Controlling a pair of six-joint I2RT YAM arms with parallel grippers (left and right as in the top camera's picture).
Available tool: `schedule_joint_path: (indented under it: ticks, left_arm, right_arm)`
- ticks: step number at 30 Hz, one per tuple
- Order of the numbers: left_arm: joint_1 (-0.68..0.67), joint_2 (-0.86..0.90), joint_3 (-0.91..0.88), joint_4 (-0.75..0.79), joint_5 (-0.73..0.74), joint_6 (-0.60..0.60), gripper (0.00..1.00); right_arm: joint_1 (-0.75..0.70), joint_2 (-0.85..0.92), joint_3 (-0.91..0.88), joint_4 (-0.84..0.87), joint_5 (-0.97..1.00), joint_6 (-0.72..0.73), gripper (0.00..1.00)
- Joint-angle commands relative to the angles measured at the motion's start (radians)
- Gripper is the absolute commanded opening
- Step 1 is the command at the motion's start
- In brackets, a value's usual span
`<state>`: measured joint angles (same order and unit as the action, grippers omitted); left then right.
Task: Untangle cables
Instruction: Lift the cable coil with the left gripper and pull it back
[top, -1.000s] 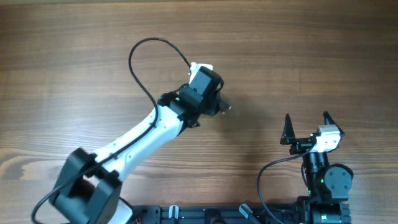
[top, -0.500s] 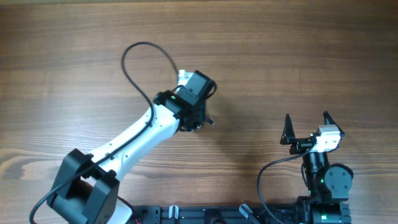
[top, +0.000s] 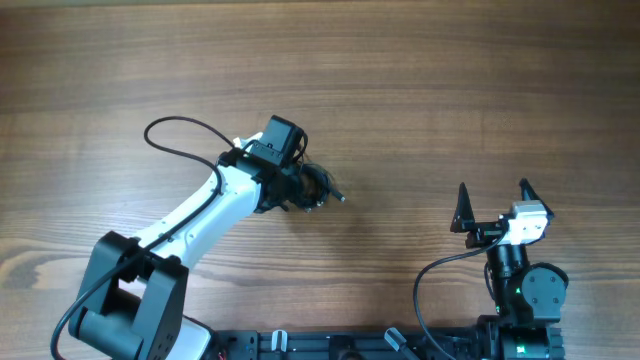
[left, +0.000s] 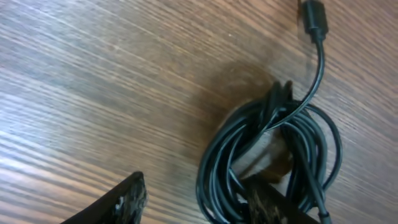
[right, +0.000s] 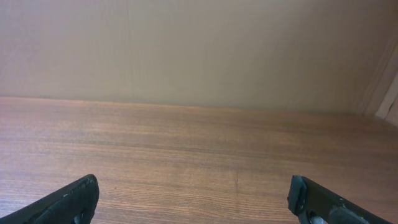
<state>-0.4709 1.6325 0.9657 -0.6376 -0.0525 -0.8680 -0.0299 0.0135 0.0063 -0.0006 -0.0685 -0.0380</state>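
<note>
Brown wood-grain table (top: 480, 80), plain beige wall (right: 199, 43) behind its far edge, soft even light

You had nothing to read at this moment: no lettering, label, brand, number or sign was legible in the overhead view or in either wrist view.
</note>
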Motion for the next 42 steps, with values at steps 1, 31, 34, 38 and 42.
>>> schedule_joint_path:
  ticks: [1, 31, 34, 38, 42]
  left_arm:
    - [-0.003, 0.02, -0.019, 0.026, 0.028, -0.013, 0.49]
    - [0.028, -0.114, 0.058, 0.074, 0.045, 0.756, 0.04]
    - [0.028, -0.114, 0.058, 0.081, 0.05, 0.755, 0.04]
    - [0.028, -0.114, 0.058, 0.093, 0.101, 0.756, 0.04]
    - [0.028, -0.114, 0.058, 0.053, 0.251, 0.756, 0.04]
  right_arm:
    - [0.0, -0.006, -0.001, 0.002, 0.016, 0.014, 1.0]
    - [0.0, -0.006, -0.001, 0.002, 0.016, 0.014, 1.0]
    - [0.0, -0.006, -0.001, 0.002, 0.016, 0.014, 1.0]
    - [0.0, -0.006, -0.001, 0.002, 0.016, 0.014, 1.0]
    - [0.0, -0.006, -0.001, 0.002, 0.016, 0.014, 1.0]
